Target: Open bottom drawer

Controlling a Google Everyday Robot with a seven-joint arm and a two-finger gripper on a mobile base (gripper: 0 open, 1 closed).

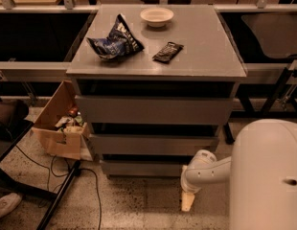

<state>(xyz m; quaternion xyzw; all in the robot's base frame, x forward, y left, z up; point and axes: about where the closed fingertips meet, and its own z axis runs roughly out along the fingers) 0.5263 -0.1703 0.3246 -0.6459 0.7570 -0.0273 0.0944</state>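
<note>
Hanging near bottom drawer (143, 167): jaws

Open floor (139, 198) lies before the bottom drawer (143, 167), so I have free approach there. Gripper (188, 202) hangs low, just off its right end. Cardboard box (57, 133), cable (97, 200) and black stand leg (60, 195) crowd the left.

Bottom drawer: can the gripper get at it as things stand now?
Probably yes. The gripper hangs low, just in front of the right end of the bottom drawer, and nothing lies between them.
</note>
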